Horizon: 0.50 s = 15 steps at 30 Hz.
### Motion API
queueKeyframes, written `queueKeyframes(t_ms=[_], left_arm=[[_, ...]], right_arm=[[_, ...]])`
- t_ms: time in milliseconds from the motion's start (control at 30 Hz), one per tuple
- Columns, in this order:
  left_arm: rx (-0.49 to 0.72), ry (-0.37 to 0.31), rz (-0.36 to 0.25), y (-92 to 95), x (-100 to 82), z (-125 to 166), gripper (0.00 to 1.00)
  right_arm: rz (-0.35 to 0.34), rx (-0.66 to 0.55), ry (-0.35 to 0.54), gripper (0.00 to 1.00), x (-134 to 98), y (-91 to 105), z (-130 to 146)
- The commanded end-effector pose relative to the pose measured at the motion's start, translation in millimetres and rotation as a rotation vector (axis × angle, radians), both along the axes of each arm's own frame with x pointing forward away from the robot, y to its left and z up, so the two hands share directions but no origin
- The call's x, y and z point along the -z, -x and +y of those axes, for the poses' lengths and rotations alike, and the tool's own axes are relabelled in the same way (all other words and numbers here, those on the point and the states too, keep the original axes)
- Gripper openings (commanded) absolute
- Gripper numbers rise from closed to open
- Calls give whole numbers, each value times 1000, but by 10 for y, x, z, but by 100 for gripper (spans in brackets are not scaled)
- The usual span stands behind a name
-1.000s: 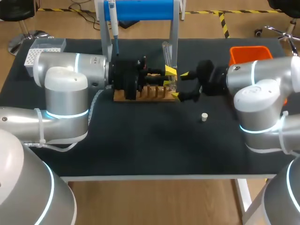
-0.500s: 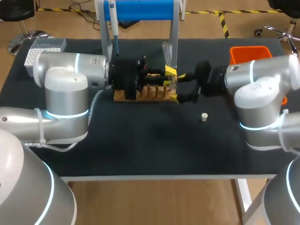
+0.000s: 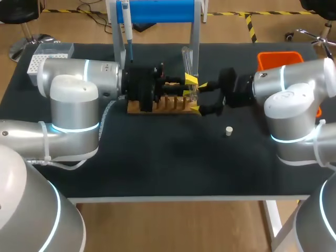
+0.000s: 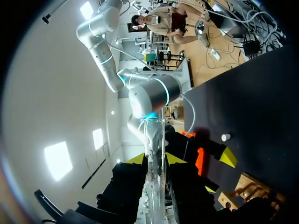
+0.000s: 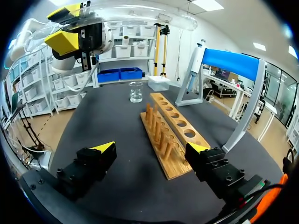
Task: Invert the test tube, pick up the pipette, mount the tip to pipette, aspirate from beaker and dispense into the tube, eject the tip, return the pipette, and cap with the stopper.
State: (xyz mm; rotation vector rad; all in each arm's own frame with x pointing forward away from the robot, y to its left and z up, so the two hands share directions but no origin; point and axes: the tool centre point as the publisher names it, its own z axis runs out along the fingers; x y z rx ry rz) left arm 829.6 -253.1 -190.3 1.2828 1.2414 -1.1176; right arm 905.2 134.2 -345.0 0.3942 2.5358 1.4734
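Observation:
My left gripper (image 3: 189, 86) hovers over the wooden rack (image 3: 168, 103) and is shut on a clear test tube (image 3: 185, 60), which lies roughly level above the table. In the left wrist view the tube (image 4: 154, 140) sticks out from between the yellow tips of the left gripper (image 4: 155, 161). My right gripper (image 3: 201, 96) stands open just right of the rack's end, its fingers apart and nothing between them. In the right wrist view, the right gripper (image 5: 152, 149) faces the rack (image 5: 170, 130), with the tube (image 5: 140, 11) high ahead. The pipette (image 3: 126, 21) hangs on the blue stand. A white stopper (image 3: 228, 130) lies on the mat.
A glass beaker (image 5: 136, 92) stands beyond the rack's far end. The blue-topped stand (image 3: 157, 10) is at the back, a white tip box (image 3: 44, 55) at the back left and an orange bin (image 3: 281, 60) at the back right.
My right gripper has moved a little to the left, closer to the rack's end and the held tube. The left arm and tube have not moved.

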Motion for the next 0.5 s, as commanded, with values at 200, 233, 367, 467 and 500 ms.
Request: queueKeyframes(t_ms=[200, 233, 367, 467, 500], left_arm=[[-26, 13, 109, -135, 12, 63, 0], [-45, 4, 165, -190, 13, 91, 0], [-38, 10, 325, -371, -51, 153, 0], [-32, 43, 454, -502, -80, 207, 0], [-16, 53, 504, -549, -91, 218, 0]], right_arm=[[0, -2, -1, 100, 0, -2, -11], [0, -2, -1, 100, 0, -2, -11], [0, -2, -1, 100, 0, -2, -11], [0, -2, -1, 100, 0, -2, -11], [0, -2, -1, 100, 0, -2, -11]])
